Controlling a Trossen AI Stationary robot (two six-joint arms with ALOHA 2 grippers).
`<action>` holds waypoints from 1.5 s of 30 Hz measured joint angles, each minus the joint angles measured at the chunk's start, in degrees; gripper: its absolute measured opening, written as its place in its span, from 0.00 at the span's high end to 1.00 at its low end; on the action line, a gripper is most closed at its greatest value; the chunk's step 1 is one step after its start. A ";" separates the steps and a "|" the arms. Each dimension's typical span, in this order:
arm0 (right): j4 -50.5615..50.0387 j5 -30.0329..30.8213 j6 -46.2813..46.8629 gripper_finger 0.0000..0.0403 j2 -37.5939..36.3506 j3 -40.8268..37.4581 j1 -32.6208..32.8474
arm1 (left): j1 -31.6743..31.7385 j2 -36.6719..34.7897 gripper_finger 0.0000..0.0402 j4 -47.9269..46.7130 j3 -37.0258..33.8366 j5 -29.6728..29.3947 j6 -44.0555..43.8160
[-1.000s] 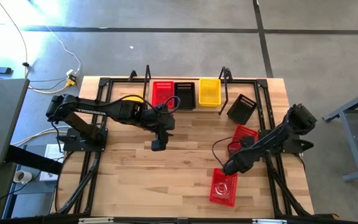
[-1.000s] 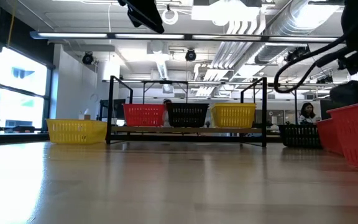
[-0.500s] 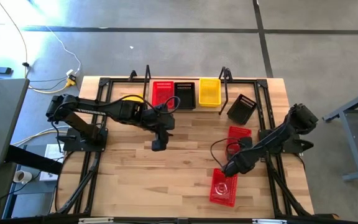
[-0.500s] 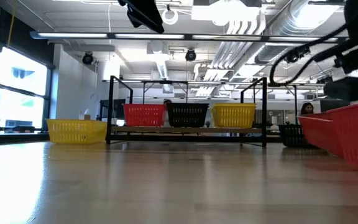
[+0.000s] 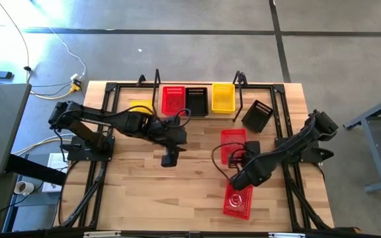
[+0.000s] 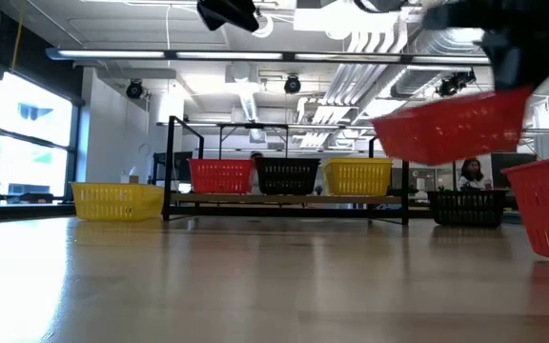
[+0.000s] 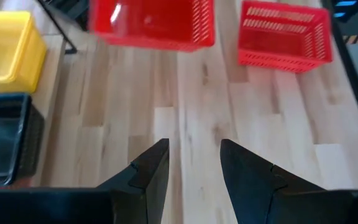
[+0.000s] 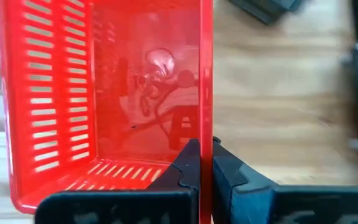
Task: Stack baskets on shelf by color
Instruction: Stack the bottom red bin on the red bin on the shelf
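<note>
The right gripper [image 8: 205,163] pinches the wall of a red basket [image 5: 233,143], held above the table [image 5: 197,178] near its middle. The left gripper [image 7: 190,163] hangs open beside it. On the shelf [image 6: 289,199] behind sit a red, a black and a yellow basket.

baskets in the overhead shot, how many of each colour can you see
red baskets: 3, one on the shelf, one lifted in the right hand, one on the table
yellow baskets: 2, one on the shelf, one partly hidden behind the left arm
black baskets: 2, one on the shelf, one right of the shelf
total: 7
</note>
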 joint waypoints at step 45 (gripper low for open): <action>14.13 17.48 -34.38 1.00 12.28 27.14 -15.21 | -5.90 4.52 0.66 0.52 0.09 -18.53 4.77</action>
